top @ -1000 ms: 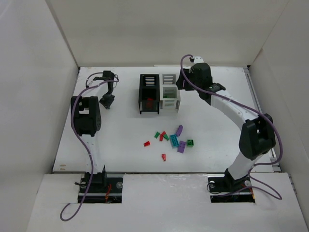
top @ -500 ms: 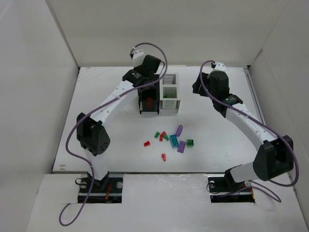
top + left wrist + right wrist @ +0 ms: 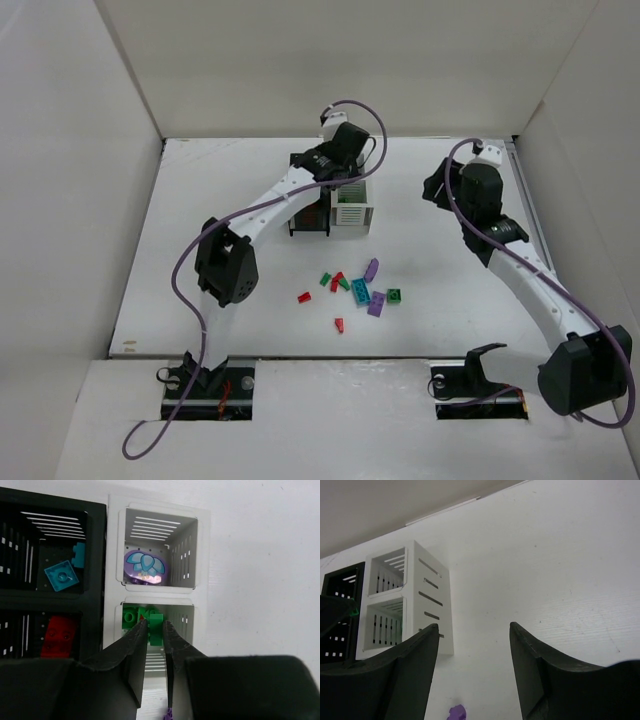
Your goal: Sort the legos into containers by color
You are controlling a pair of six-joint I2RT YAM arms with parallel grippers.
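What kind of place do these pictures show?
Probably a robot test cell: a white table boxed in by plain white panels, with the left arm and right arm bolted at its edge.

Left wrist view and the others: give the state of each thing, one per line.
black bin, holds teal legos, red legos.
white bin, holds purple piece, green legos.
left tool, shut on a green lego above the green legos.
right tool, open, empty.
loose legos, not yet sorted.

Bright, even overhead light; soft faint shadows; dim inside the black container (image 3: 50,596).
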